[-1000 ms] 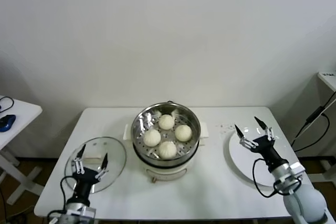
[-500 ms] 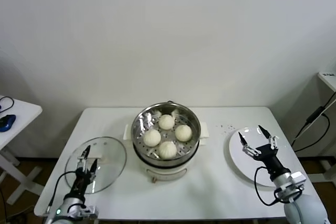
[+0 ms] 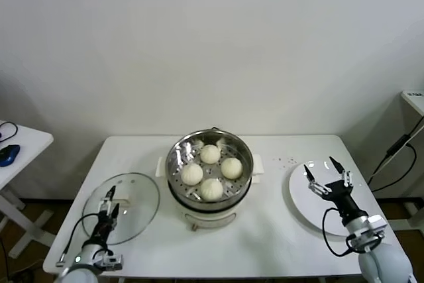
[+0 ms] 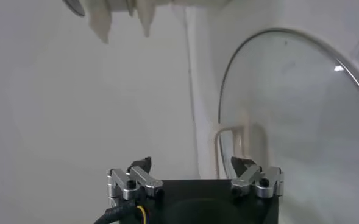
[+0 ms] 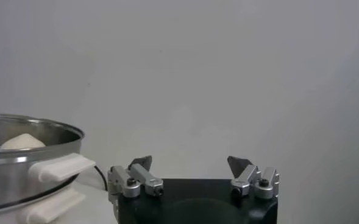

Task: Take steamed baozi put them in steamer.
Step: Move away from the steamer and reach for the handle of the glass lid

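Already all four steamed baozi (image 3: 211,171) sit inside the steamer (image 3: 209,170) at the middle of the tabletop (image 3: 265,230). Left pincer (image 3: 106,205) hangs open over the glass lid (image 3: 122,207); right pincer (image 3: 327,173) hangs open and empty above the white plate (image 3: 301,197).

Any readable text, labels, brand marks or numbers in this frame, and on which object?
None can be read.
steamer: its white base shows no legible brand or label; a small fitting at the front is too small to tell.
glass lid: no print visible.
white plate: plain.
dark specks on the table: look like marks or crumbs, not letters.
object at the right edge: a dark mark, too small to read.
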Robot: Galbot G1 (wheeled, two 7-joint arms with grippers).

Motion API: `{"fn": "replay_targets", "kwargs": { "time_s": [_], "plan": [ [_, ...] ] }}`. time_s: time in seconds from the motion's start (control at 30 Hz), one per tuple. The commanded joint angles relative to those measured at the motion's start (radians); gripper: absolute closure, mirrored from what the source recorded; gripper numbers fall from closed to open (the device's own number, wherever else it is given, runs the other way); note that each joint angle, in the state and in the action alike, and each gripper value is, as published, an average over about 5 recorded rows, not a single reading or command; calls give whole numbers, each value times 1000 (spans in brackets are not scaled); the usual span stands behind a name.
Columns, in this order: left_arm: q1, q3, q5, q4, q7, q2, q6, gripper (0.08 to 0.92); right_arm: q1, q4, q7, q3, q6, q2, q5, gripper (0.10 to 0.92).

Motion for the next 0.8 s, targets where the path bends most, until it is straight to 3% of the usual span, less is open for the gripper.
{"fn": "replay_targets", "kwargs": {
  "time_s": [0.03, 0.8],
  "plan": [
    [-64, 2, 35, 66, 5, 2, 16, 177, 5, -9, -8, 2, 4, 9, -11, 203],
    [-136, 42, -23, 127, -6, 5, 107, 177, 1, -47, -38, -3, 30, 61, -71, 203]
  ]
}}
